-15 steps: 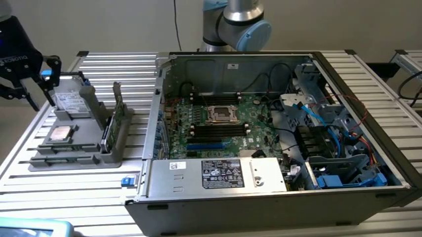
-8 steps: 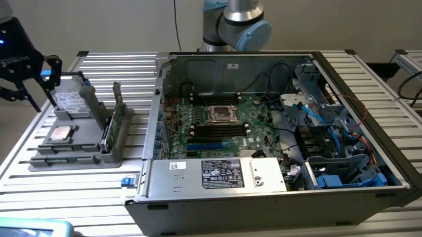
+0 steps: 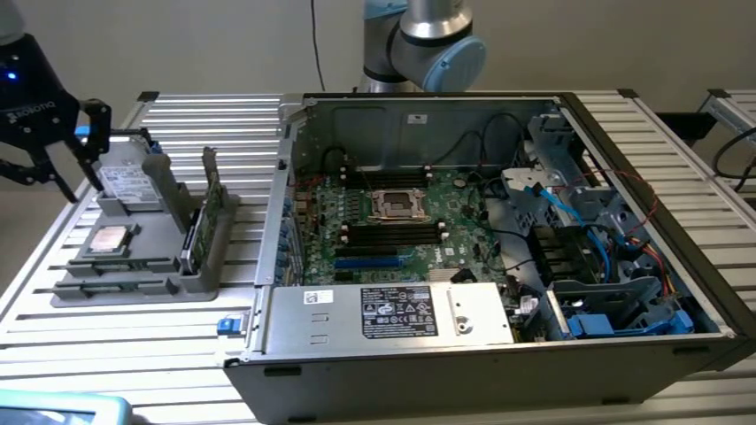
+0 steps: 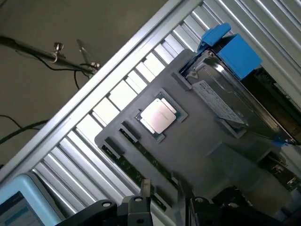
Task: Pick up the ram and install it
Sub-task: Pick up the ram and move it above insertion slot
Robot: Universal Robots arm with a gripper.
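My gripper (image 4: 163,189), jaws apart and empty, hung above the ram (image 4: 134,173) at the tray's (image 4: 207,155) end. A skewed descent would likely strike the tray's wall or chip the ram.

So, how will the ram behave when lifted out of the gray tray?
Probably stiff and light: the ram is a thin, narrow board. It appears to sit on edge in a slot of the gray tray, so it may bind if tilted.
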